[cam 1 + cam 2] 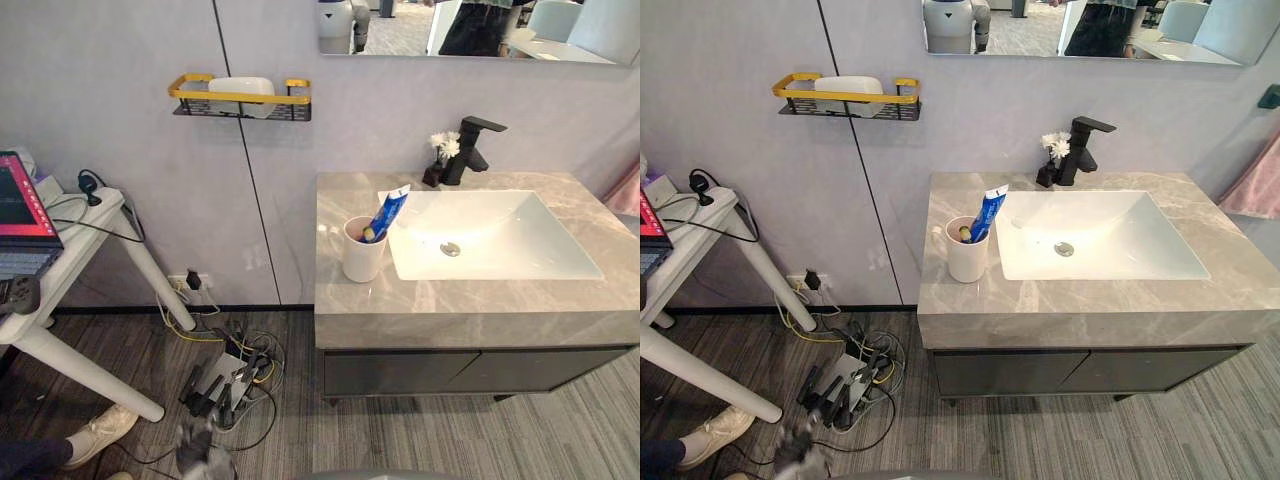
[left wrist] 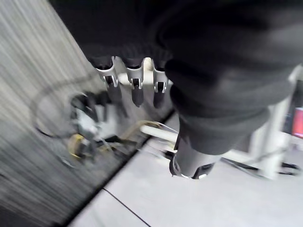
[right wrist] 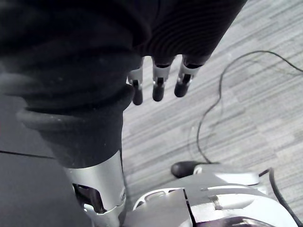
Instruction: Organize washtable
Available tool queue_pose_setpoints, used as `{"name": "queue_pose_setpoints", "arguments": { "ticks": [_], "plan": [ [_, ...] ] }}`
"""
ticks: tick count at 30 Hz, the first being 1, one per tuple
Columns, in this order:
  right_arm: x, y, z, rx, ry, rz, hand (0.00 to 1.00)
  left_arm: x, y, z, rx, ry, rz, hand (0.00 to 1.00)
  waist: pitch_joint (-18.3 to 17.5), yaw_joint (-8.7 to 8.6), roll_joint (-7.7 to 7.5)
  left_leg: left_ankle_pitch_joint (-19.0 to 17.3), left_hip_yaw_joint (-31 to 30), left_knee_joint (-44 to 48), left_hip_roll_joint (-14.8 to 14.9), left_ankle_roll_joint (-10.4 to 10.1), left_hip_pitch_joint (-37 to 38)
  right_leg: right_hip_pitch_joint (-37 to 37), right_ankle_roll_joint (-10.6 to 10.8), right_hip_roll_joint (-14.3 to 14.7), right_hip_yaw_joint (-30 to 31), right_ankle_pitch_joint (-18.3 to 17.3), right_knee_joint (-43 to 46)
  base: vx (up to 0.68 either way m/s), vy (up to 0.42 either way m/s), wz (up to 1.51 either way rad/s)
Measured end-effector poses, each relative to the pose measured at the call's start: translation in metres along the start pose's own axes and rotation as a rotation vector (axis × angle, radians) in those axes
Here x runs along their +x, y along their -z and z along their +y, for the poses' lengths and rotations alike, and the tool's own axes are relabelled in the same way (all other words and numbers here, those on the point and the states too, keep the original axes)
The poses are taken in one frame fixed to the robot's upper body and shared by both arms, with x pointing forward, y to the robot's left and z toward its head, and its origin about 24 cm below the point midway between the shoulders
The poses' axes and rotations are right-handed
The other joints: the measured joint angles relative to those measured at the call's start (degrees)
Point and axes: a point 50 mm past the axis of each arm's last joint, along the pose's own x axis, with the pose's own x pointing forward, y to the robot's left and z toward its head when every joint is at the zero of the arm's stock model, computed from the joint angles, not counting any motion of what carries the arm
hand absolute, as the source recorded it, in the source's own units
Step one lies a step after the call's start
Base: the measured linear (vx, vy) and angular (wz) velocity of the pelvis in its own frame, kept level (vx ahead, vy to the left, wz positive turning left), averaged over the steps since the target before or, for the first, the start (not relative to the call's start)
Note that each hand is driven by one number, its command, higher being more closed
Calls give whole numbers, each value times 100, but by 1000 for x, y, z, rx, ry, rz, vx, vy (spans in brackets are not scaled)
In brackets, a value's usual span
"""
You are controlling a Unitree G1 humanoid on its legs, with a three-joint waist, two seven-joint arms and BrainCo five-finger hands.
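Head views: the white cup [image 1: 363, 250] with the toothpaste tube [image 1: 388, 213] stands on the washtable [image 1: 450, 300], at nine o'clock of the basin [image 1: 505, 235]. Left wrist view: the left hand [image 2: 136, 90] hangs loose-fingered and empty. Right wrist view: the right hand [image 3: 158, 87] hangs likewise, so any reach should probably meet the cup side-on and keep it upright.

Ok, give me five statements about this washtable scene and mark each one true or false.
1. The white cup stands on the counter, left of the basin. True.
2. The blue tube lies flat in the basin. False: it stands leaning in the cup.
3. The faucet is black. True.
4. The wall rack holds nothing. False: a white object lies in it.
5. The left hand grips the cup. False: it hangs open above the floor, and so does the right hand.
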Motion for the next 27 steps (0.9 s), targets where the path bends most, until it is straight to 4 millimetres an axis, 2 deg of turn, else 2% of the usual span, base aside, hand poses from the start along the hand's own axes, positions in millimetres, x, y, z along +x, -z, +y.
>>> {"name": "queue_pose_setpoints", "arguments": {
  "ticks": [1, 3, 4, 6, 8, 10, 11, 14, 15, 18, 20, 24, 27],
  "plan": [
    [0, 0, 0, -9, -3, -1, 0, 0, -12, -8, -3, 30, -53, 100, -2, 8, -3, -10, 21, 0, 10, -7, -1, -11, 4, 0, 17, 2, 0, 12, 4, -21],
    [0, 1, -1, -37, -8, -1, 0, -7, -52, -36, 1, 141, -248, 100, -15, 114, -17, -58, 141, 71, 55, -38, -22, -67, 9, 38, 120, 10, 6, 27, -4, -22],
    [0, 2, 0, -38, -9, 2, 0, -10, -60, -41, 1, 165, -288, 100, -22, 115, -14, -68, 141, 114, 60, -37, -39, -66, 10, 43, 119, 10, 7, 48, -8, -7],
    [-1, 4, 0, -40, -10, 15, 0, -30, -88, -65, -36, 282, -415, 100, -95, 123, -54, -75, 194, 159, 70, -45, -62, -66, 9, 51, 112, 8, 5, 55, -4, 2],
    [-1, 5, 0, -42, -11, 16, 0, -48, -102, -81, -94, 382, -473, 100, -133, 122, -79, -80, 267, 167, 71, -53, -55, -65, 9, 50, 129, 7, 4, 22, 3, -4],
    [-1, 5, 0, -44, -11, 18, 0, -64, -107, -100, -154, 511, -479, 100, -135, 121, -75, -101, 290, 178, 73, -57, -49, -64, 10, 51, 153, 7, 4, -18, -5, -6],
    [-1, 5, -1, -47, -12, 20, 0, -74, -106, -114, -214, 625, -448, 100, -134, 118, -58, -115, 314, 198, 78, -60, -51, -65, 10, 55, 201, 7, 3, -35, -9, -6],
    [-1, 7, -2, -62, -14, 24, 0, -92, -92, -138, -284, 825, -325, 100, -207, 95, 7, -233, 405, 338, 117, -46, -85, -68, 4, 94, 259, 11, 3, -64, -24, -17],
    [-1, 8, -3, -63, -14, 28, 0, -93, -89, -142, -287, 854, -309, 100, -229, 95, 13, -257, 421, 361, 128, -61, -87, -71, 0, 106, 278, 13, 3, -46, -22, -10],
    [-2, 15, -6, -80, -25, 54, 0, -96, -75, -170, -280, 970, -243, 100, -258, 74, 44, -266, 423, 404, 158, -80, -159, -124, -38, 134, 285, 40, 2, -59, -34, -2],
    [-1, 16, -8, -106, -37, 62, 0, -94, -64, -179, -228, 1003, -206, 100, -270, 48, 78, -239, 457, 394, 173, -59, -164, -135, -78, 163, 322, 95, -67, -42, -30, -12],
    [1, 14, -13, -130, -48, 64, 0, -87, -36, -179, -60, 1036, -103, 100, -320, -165, 158, -228, 582, 373, 198, -76, -153, -161, -97, 223, 463, 197, -225, -18, -24, -21],
    [1, 13, -15, -134, -52, 63, 0, -88, -17, -183, -6, 1073, -27, 100, -322, -203, 204, -224, 674, 310, 230, -84, -99, -186, -99, 263, 546, 211, -231, 9, -13, -16]
  ]
}}
